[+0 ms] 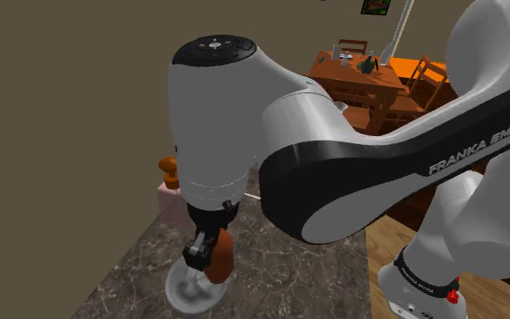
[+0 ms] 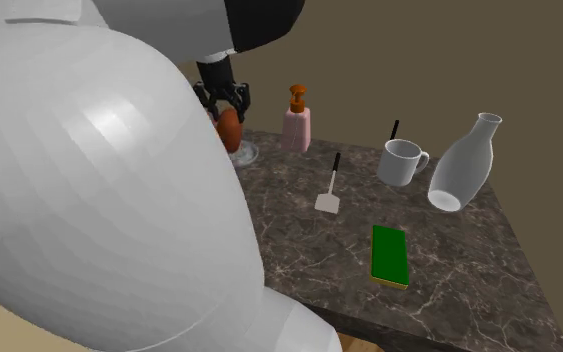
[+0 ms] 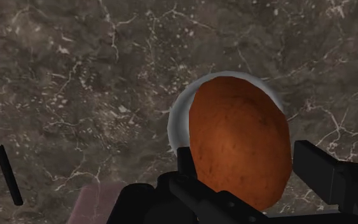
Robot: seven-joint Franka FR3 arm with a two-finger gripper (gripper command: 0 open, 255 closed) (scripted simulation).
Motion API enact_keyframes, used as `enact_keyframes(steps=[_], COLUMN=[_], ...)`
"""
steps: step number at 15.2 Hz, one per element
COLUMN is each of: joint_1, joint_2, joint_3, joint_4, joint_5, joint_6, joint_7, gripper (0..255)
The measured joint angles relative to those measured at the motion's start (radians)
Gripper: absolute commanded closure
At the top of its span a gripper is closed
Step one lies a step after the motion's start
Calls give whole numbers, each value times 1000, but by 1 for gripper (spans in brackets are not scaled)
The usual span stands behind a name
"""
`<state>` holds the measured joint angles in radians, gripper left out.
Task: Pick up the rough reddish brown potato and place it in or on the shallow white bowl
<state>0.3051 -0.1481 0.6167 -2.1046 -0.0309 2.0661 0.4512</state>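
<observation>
Wherever you look, the surface is dark grey-brown marble with pale veins, backed by a plain olive-brown wall. On it in the second exterior view:
- a pink soap dispenser with an orange pump, by the wall
- a white spatula with a black handle, mid-surface
- a white mug
- a pale vase, tilted, just beside the mug
- a green sponge near the front edge

Behind the arm in the shoulder view you get a wooden dining table with chairs.

Your claw is clamped on the potato, one black finger on each side. The potato is oval and reddish brown with mottled rough skin, held on end. It hangs right over the shallow white bowl, whose rim peeks out around it. The bowl sits near the dispenser. You can't tell if the potato touches the bowl.
</observation>
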Motion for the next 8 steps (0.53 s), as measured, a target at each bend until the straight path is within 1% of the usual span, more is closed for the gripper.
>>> enact_keyframes(steps=[1, 2, 8], joint_1=[0, 1, 1], joint_2=[42, 56, 99], joint_3=[16, 21, 29], joint_4=[37, 41, 2], joint_5=[-27, -37, -70], joint_6=[-4, 3, 75], joint_7=[31, 42, 73], gripper=[255, 255, 255])
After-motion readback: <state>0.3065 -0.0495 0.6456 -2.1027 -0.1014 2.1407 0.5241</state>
